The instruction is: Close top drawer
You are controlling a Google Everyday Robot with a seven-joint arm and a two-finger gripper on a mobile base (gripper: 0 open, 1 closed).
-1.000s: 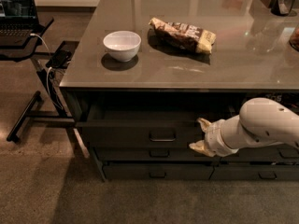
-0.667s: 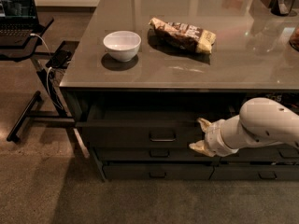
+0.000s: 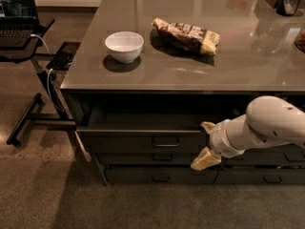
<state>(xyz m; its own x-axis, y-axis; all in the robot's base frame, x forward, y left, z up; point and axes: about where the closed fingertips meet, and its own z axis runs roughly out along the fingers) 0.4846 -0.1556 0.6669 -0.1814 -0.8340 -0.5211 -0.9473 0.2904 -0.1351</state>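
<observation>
Tool (image 3: 206, 143), spread wide & holding nothing, at rt end of open top drawer (image 3: 119, 142) front; interior lost in shadow.

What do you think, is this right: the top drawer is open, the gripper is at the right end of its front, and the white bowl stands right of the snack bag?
No. The camera view shows the white bowl left of the snack bag. The rest holds: the top drawer is open, the gripper at the right end of its front.
</observation>
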